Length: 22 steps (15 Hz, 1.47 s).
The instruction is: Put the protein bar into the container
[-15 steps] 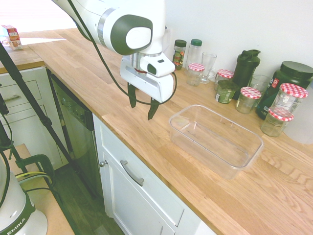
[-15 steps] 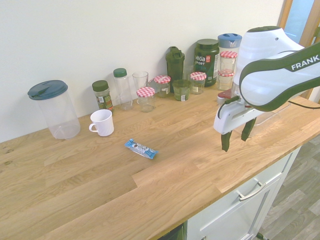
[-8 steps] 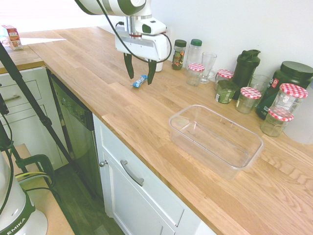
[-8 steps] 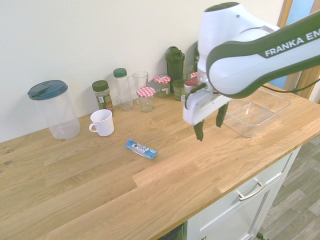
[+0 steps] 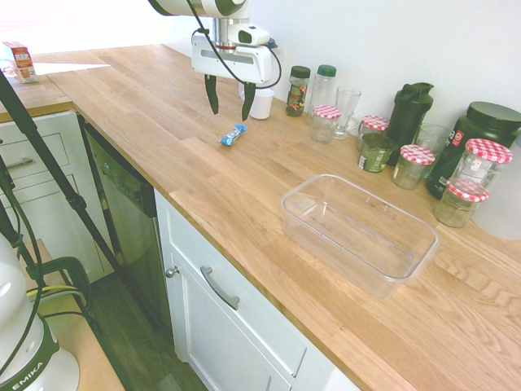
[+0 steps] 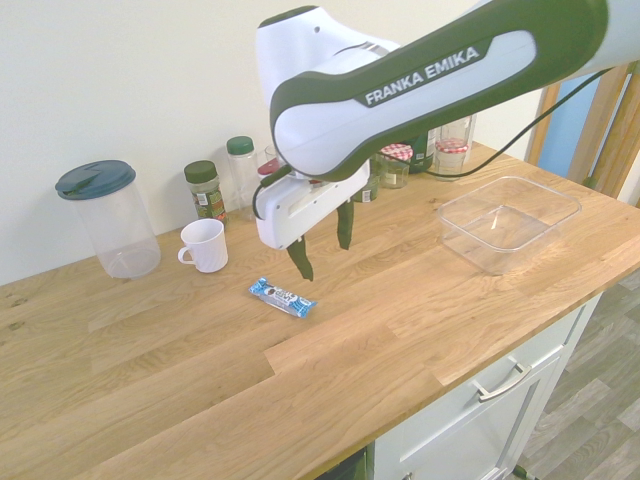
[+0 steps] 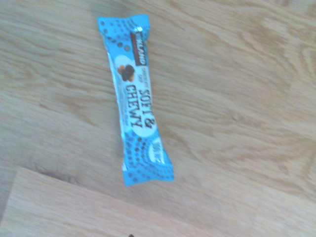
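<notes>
A: Left to right in the second exterior view, what stands on the counter [image 6: 150, 380]?

B: A jug [image 6: 108, 218] with a dark lid by the wall; then a white mug [image 6: 204, 245]; then the bar [image 6: 281, 297], flat on the wood; then the gripper [image 6: 322, 242]; far right, the tub [image 6: 508, 222], lidless and well apart from the bar.

A: And the jaws?

B: Spread wide, nothing between them; both fingers point down and hang above the wood without touching it.

A: Where is the bar relative to them?

B: Not between them; in that view it lies just below and left of the nearer fingertip. In the first exterior view the gripper [image 5: 229, 97] hangs above the bar [image 5: 233, 134], and the tub [image 5: 359, 232] sits off to the right.

A: The wrist view?

B: The bar [image 7: 138, 100] fills the middle, blue wrapper with dark print reading "CHEWY"; bare wood grain all round it.

A: Behind the arm?

B: A row of jars [image 6: 396, 165] along the wall, some with red-checked lids.
</notes>
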Tool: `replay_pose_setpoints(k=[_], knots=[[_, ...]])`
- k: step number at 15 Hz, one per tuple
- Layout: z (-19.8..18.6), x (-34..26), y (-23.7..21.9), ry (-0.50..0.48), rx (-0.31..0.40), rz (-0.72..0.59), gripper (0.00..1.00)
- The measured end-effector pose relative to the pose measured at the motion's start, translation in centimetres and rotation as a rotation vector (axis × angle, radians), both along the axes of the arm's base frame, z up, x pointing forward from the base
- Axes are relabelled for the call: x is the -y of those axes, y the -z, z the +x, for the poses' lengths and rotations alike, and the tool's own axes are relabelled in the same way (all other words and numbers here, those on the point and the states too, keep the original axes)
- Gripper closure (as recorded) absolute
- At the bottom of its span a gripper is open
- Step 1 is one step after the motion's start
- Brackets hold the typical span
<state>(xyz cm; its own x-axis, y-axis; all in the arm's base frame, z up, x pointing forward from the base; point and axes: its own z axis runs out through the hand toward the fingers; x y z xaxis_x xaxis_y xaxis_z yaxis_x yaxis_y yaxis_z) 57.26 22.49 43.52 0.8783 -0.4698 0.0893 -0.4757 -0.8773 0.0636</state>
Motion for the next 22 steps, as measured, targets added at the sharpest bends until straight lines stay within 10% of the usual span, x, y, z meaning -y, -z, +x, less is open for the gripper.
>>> replay_pose_setpoints(k=[20,21,22], knots=[[7.1,-4.2,9.0,-0.113,-0.089,-0.010,0.00],[7.2,-4.3,9.4,-0.114,-0.093,-0.013,1.00],[7.2,-4.5,9.9,-0.116,-0.098,-0.015,1.00]])
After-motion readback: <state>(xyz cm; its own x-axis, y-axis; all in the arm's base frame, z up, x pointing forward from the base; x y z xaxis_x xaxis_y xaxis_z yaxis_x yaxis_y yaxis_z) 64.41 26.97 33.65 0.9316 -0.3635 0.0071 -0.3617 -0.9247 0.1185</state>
